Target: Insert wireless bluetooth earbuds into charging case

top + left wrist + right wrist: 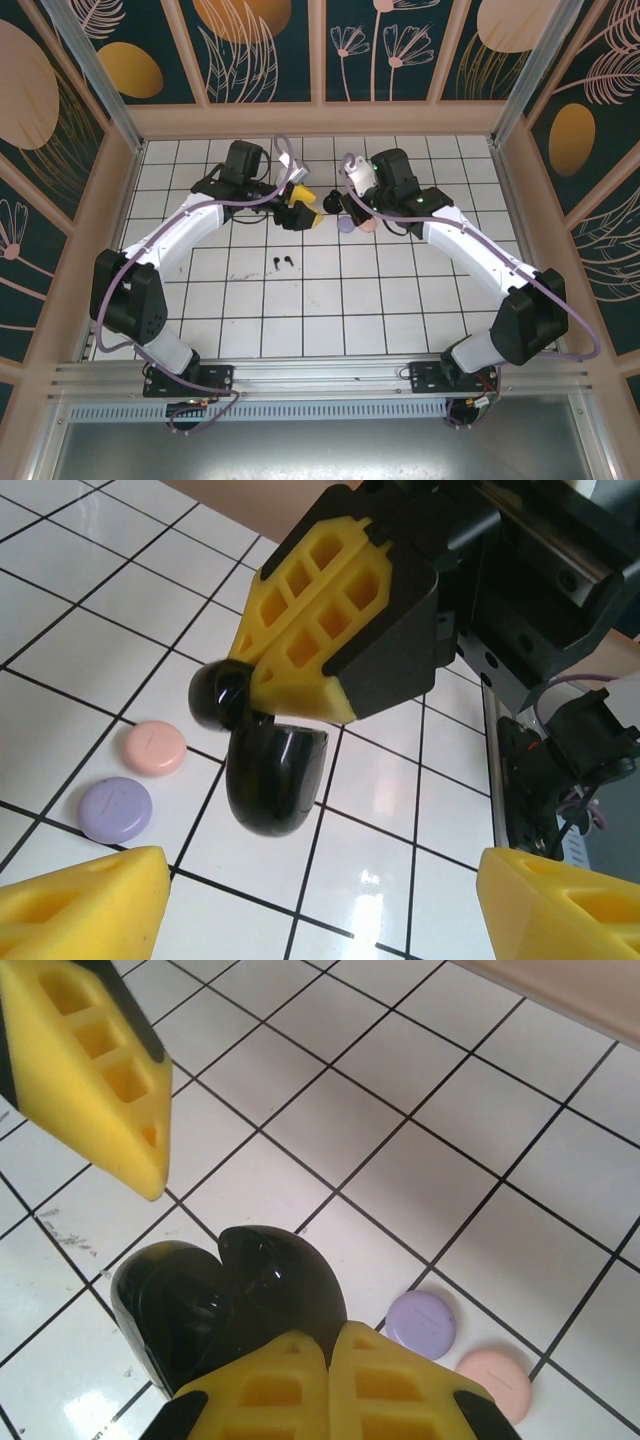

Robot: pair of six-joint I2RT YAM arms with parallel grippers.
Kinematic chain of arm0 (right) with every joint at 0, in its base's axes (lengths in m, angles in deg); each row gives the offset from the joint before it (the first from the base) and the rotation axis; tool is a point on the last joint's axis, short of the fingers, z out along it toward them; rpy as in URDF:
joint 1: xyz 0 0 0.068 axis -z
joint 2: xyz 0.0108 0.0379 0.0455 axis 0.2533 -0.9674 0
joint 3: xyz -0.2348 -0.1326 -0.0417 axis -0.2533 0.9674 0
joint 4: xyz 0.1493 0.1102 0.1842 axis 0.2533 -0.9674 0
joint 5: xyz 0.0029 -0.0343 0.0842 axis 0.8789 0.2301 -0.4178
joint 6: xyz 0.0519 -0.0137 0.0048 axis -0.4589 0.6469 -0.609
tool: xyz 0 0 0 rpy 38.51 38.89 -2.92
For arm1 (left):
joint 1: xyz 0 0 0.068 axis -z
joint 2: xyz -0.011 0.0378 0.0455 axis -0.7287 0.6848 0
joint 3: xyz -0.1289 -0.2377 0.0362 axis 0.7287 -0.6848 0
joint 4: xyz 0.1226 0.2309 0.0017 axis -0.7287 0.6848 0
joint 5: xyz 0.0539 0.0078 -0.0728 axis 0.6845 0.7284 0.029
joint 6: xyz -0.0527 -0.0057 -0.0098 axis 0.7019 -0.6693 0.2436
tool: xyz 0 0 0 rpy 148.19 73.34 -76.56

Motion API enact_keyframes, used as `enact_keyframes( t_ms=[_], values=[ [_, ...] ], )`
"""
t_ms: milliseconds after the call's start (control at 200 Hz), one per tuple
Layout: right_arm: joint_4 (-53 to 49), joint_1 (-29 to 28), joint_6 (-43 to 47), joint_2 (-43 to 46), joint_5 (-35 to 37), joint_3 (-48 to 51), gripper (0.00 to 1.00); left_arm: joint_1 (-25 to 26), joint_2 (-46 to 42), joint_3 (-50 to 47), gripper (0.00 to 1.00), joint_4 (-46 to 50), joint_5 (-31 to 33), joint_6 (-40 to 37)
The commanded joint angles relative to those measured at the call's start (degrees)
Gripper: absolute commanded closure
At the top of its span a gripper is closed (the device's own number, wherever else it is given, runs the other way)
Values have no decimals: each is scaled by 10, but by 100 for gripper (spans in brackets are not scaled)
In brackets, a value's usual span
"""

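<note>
Right claw (328,1340) pinches black case (190,1305) aloft

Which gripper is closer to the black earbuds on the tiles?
Left. The left gripper hangs open just beyond the black earbuds, slightly to their right in the top view; the right gripper, shut on the black case, sits farther right.

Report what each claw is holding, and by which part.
Right claw clamps the open black case at what looks like its hinge end, where lid meets base. Left claw is open, holding nothing.
</note>
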State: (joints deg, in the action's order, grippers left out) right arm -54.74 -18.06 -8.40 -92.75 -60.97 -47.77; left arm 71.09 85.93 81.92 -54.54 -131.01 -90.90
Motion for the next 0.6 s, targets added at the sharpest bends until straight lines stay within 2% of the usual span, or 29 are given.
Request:
enact_keyframes(
  t_ms=[0, 230, 445, 596],
  values=[
    [-14, -16, 17, -8, -2, -27, 100, -4, 18, 28, 20, 48, -19, -39],
    [-22, -40, 22, -34, 8, -51, 100, -4, 39, 54, 23, 81, -30, -60],
    [-24, -52, 24, -46, 19, -61, 100, -4, 60, 74, 31, 116, -29, -86],
    [-28, -58, 27, -49, 28, -62, 100, -4, 66, 80, 41, 131, -32, -99]
  ],
)
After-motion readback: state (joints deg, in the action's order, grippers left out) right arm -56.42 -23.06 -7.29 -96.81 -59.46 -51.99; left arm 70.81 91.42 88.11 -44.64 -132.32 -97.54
